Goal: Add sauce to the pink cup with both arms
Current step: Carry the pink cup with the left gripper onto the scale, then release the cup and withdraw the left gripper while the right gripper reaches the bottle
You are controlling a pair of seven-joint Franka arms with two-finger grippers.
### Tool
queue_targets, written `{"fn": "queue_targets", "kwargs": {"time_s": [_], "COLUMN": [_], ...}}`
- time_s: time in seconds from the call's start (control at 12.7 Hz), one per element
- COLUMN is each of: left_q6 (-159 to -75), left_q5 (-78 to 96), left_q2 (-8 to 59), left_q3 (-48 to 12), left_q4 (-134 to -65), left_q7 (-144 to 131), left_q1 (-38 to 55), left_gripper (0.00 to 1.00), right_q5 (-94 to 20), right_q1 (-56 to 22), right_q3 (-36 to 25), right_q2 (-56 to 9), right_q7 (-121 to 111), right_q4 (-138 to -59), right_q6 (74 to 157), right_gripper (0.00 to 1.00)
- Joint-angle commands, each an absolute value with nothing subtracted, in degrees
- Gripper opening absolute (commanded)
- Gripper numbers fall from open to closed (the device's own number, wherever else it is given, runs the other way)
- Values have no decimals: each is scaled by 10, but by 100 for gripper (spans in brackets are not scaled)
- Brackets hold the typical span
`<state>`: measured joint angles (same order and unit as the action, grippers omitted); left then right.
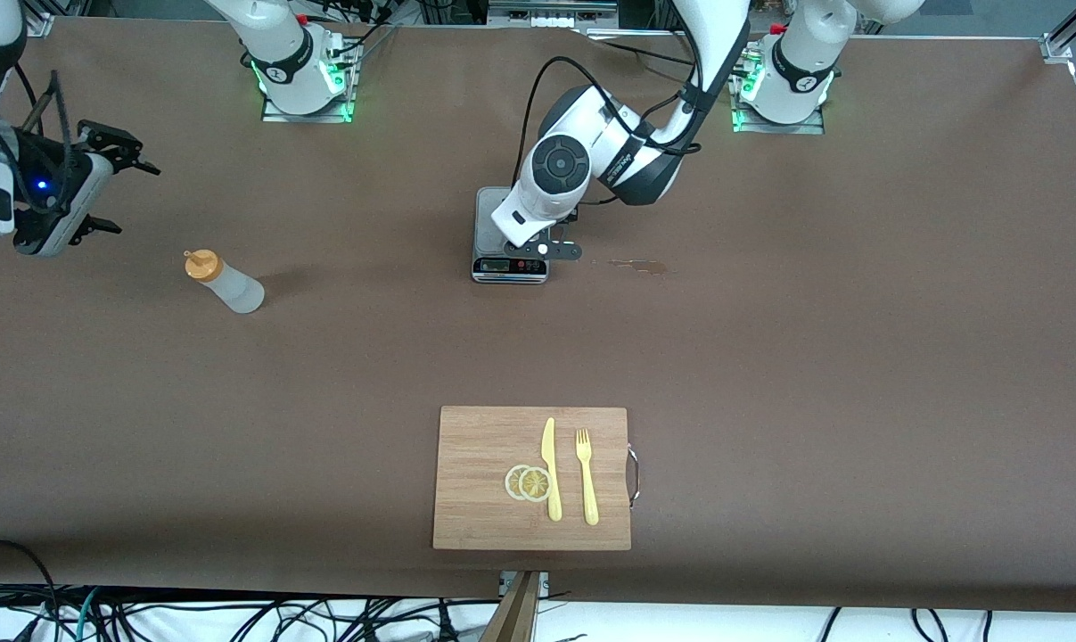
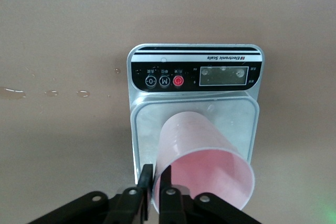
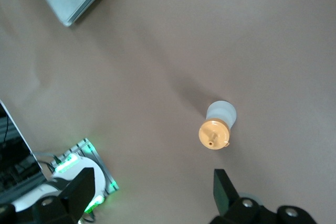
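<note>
My left gripper [image 2: 155,192] pinches the thin rim of the smooth, tapered pink cup [image 2: 202,161], which stands on the flat metal scale [image 2: 197,85]. Toward the right arm's end from the scale, my right gripper [image 1: 101,183] hangs with jaws wide over bare brown table [image 1: 769,357], near the translucent squeeze bottle of sauce [image 1: 224,281] with its orange cap.

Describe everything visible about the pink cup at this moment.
The pink cup is a pale pink, tapered tumbler that looks like plastic, with a round open rim and nothing visible inside. It stands upright on the silver platform of the scale. The left gripper has its fingers astride the cup's rim wall, one inside and one outside.
</note>
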<state>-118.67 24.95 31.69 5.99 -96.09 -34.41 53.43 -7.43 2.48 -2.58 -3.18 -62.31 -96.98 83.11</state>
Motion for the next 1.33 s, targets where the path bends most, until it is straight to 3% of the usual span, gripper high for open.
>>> {"fn": "queue_targets", "kwargs": {"time_s": [0.0,0.16,0.31,0.47,0.63,0.86,1.26], "left_q6": [-1153,-1068,-992,-944,-890,-871,-839], "left_q5": [258,258,255,253,197,117,74], "left_q2": [293,273,260,235,193,152,103], "left_q3": [73,79,125,176,186,183,176], "left_q4": [-940,-895,-843,-832,-831,-831,-837], "left_q7": [-336,-336,-319,-245,-160,-108,34], "left_q1": [528,495,476,455,387,309,181], "left_gripper": [100,100,100,100,100,100,100], "right_q5": [-122,-155,-170,-190,-214,-274,-332], "right_q1": [78,114,147,177,207,239,254], "right_q3": [-26,-33,-34,-34,-33,-33,-33], "right_q2": [-69,-104,-135,-165,-205,-275,-335], "right_q7": [-763,-837,-901,-975,-1060,-1224,-1428], "right_q4": [-974,-974,-974,-974,-974,-973,-974], "right_q6": [843,837,838,848,848,860,834], "right_gripper": [100,100,100,100,100,100,100]}}
